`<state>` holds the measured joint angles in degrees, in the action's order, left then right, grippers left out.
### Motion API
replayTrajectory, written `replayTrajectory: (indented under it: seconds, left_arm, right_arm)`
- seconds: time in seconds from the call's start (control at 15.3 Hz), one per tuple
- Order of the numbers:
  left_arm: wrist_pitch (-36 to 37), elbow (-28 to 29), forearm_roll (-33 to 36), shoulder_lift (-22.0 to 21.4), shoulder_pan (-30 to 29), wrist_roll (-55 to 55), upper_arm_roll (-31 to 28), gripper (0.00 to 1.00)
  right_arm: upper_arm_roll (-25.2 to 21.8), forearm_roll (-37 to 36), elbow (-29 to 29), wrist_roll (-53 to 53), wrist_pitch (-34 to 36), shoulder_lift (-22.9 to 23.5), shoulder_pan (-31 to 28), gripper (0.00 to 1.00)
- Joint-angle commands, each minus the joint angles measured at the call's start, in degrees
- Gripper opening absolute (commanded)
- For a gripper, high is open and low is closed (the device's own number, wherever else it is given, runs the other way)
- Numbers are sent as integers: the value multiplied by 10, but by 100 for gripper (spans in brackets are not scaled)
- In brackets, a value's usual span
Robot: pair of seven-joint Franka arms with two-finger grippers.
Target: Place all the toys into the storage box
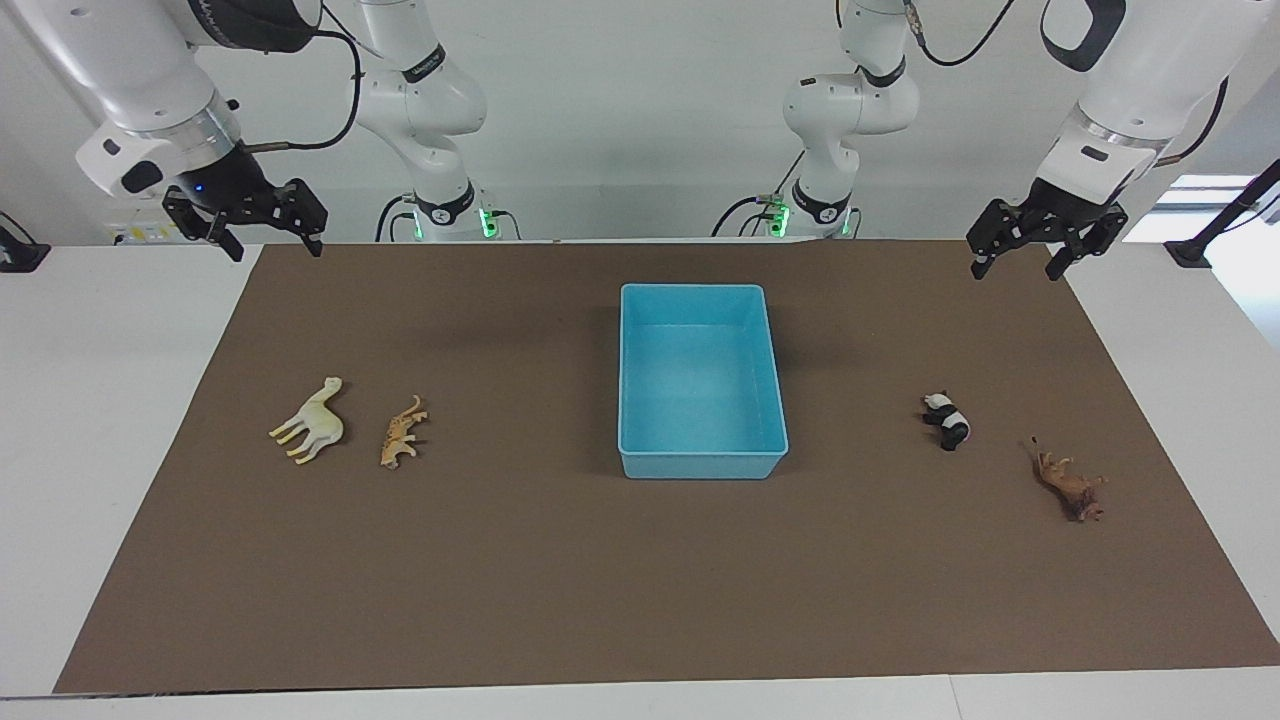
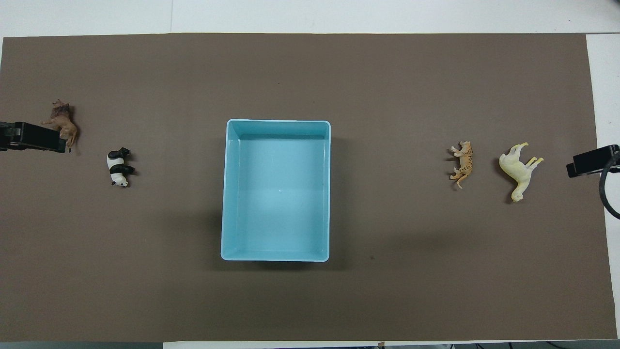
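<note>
The light-blue storage box [image 1: 700,466] stands in the middle of the brown mat with nothing in it; it also shows in the overhead view [image 2: 226,194]. The cream camel [image 1: 312,422] [image 2: 518,169] and the orange cat [image 1: 402,433] [image 2: 462,159] lie on their sides toward the right arm's end. The panda [image 1: 948,420] [image 2: 118,167] and the brown lion [image 1: 1072,483] [image 2: 62,121] lie toward the left arm's end. My left gripper [image 1: 1015,270] [image 2: 36,137] hangs open and empty, raised over its end of the mat. My right gripper [image 1: 277,250] [image 2: 588,162] hangs open and empty over its end.
The brown mat [image 1: 560,580] covers most of the white table [image 1: 110,400]. Black mounts sit at the table's two ends near the robots [image 1: 20,255] [image 1: 1195,250]. The arm bases [image 1: 450,215] [image 1: 815,215] stand at the table's edge, nearer to the robots than the box.
</note>
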<state>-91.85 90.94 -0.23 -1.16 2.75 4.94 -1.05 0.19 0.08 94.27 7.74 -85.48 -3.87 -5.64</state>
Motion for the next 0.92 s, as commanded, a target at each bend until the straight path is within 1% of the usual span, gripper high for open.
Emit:
replayTrajectory:
  seconds: [0.0,0.2,0.33,0.39,0.46,0.52,0.59,0.79,0.85]
  left_arm:
    - [-1,14,12,-13,3,6,-3,100]
    - [0,17,12,-16,3,7,-3,100]
    - [-7,47,13,-30,4,1,-4,100]
    - [-24,56,13,-34,-4,-1,-7,100]
    - [-57,59,14,-33,-10,2,-11,100]
    - [-83,63,14,-31,-27,6,-11,100]
    - [-95,63,16,-24,-41,9,-11,100]
    - [-147,47,43,24,-63,37,-11,100]
    - [-168,46,49,44,-64,42,-12,100]
  right_arm:
    - [2,10,38,-11,-24,-24,-3,100]
    - [2,5,59,-8,-63,-33,-3,100]
    - [2,4,60,-9,-81,-33,-5,100]
    - [2,4,60,-8,-81,-33,-7,100]
    - [2,4,63,-4,-75,-34,-8,100]
    - [1,4,71,-5,-75,-36,-10,100]
    - [2,4,78,-4,-79,-41,-17,100]
    - [1,4,84,-4,-100,-35,-23,100]
    - [1,4,95,-4,-112,-33,-31,100]
